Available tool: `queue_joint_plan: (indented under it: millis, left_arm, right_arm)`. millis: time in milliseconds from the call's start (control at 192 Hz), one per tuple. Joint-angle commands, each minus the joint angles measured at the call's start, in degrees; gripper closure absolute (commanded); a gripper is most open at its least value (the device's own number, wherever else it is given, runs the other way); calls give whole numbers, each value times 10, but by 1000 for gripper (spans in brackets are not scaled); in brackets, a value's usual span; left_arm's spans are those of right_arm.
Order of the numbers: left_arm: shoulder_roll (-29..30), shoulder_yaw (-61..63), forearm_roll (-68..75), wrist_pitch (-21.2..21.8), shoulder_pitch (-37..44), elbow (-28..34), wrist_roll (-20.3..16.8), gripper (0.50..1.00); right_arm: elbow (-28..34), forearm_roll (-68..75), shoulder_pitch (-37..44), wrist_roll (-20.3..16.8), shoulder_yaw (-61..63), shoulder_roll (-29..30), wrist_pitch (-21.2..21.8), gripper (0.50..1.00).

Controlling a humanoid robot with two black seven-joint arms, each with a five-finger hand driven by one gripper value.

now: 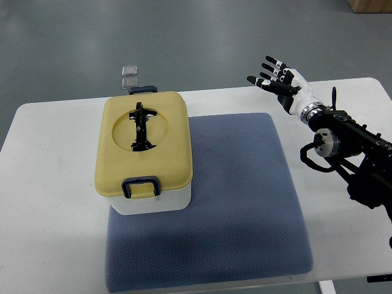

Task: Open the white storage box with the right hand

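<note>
The closed storage box [145, 156] sits well left of the spread right hand [277, 78].

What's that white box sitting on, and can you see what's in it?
The white storage box rests on a blue mat on the white table. Its yellow lid is closed, so the inside is hidden.

The storage box [146, 160] has a white body, a pale yellow lid [144, 144], a black folded handle [141, 127] and a dark navy latch [141, 187]. It sits on a blue-grey mat [245, 202] with a fine dotted weave, over a white table [52, 202]. The right hand [278, 78] is white with black fingers, its arm black. The floor [184, 37] is grey-green, with 2 small grey squares [129, 75].
</note>
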Motion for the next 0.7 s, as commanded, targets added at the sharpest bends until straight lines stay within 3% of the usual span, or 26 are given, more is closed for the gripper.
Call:
queue_joint_plan:
  millis: [0,469,692]
  left_arm:
    - [0,0,0,0,0,0,0,500]
    - [0,0,0,1,0,0,0,500]
    - [0,0,0,1,0,0,0,500]
  right_arm:
    - [1,0,0,0,1,1,0,570]
    - [1,-10,28,1,-13,-30,22,572]
    - [1,-27,82,39,-101,-85,86,572]
